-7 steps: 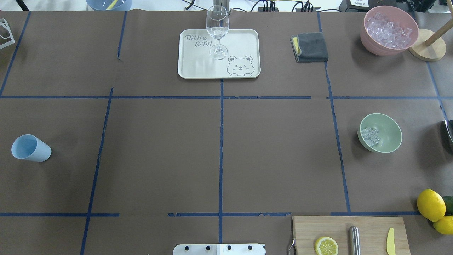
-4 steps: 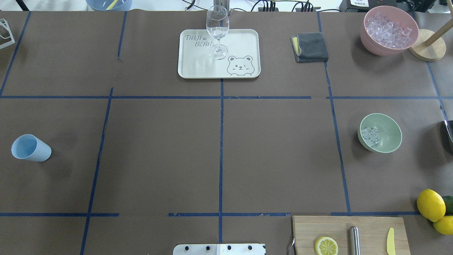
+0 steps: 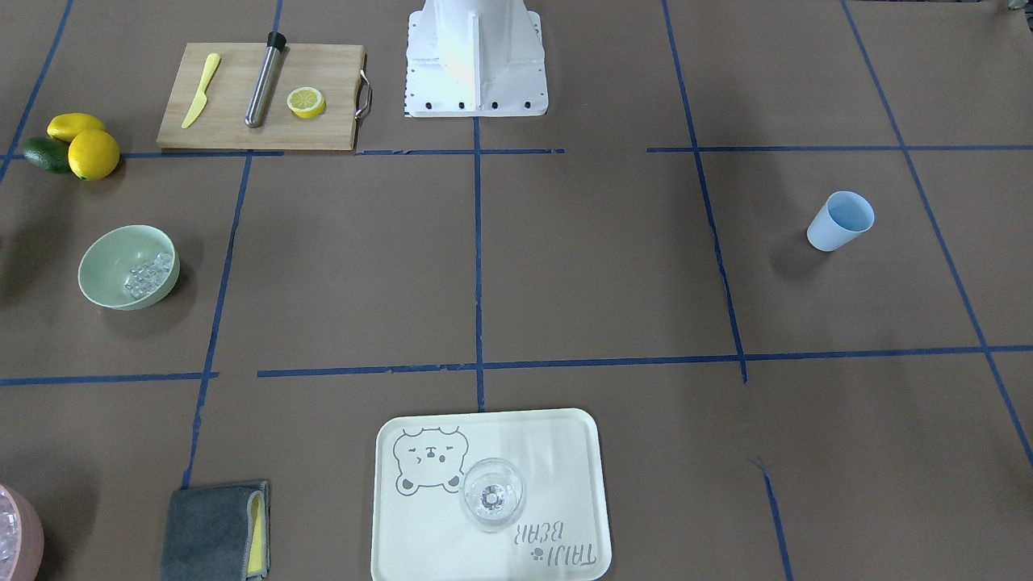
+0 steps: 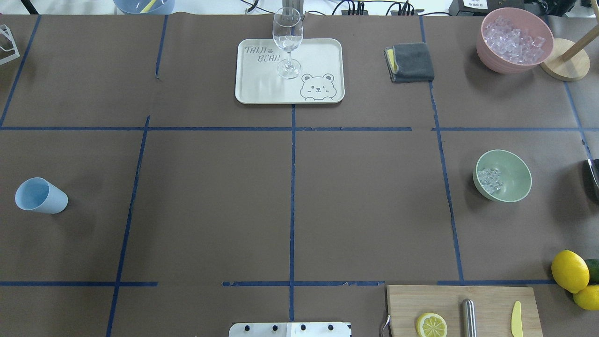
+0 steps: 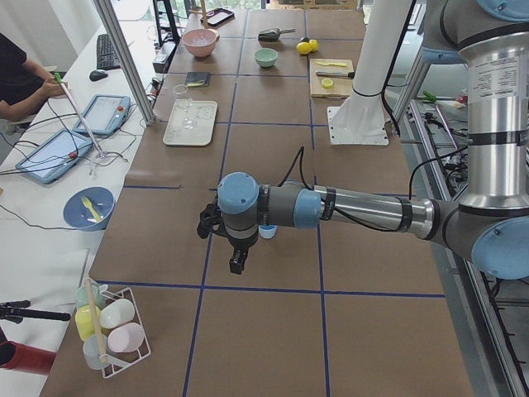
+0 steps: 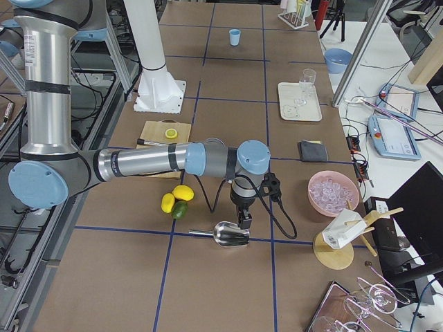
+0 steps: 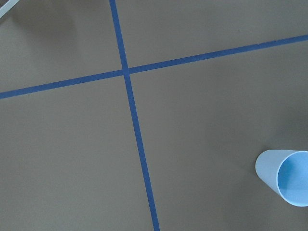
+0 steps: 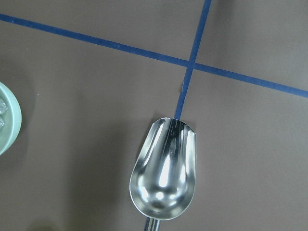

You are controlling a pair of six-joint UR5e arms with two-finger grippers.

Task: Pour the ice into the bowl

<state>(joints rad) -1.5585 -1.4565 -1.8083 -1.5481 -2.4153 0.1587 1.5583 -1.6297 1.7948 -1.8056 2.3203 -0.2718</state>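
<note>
In the front-facing view, the bowl [image 3: 105, 266] sits near the picture's left edge, about midway between my edge and the operators' edge. A small heap of ice [image 3: 149, 274] lies inside it against the wall. Neither tool shows here.

The overhead view gives the same layout. A pink container [image 4: 486, 51] heaped with more cubes stands at the far right corner.

From the exterior left view, my left tool [image 5: 237, 263] hangs over the desk toward the left edge. I cannot tell whether it is spread or pressed together.

From the exterior right view, my right tool [image 6: 243, 220] hangs well above a steel scoop [image 6: 230, 235] that lies on the desk. I cannot tell this tool's state either.

The left wrist view shows only a light blue cup [image 7: 284, 178], standing empty.

The right wrist view shows the scoop empty, with the bowl's rim at the edge of the frame.

I judge the cubes hard, slick and loose, so pinching 1 at a time would be hopeless. They should ride in the scoop. The scoop is stiff and smooth, so I would take it by its thin handle, squarely, or it may twist. The bowl looks light and glossy, and a bump could slide it.
</note>
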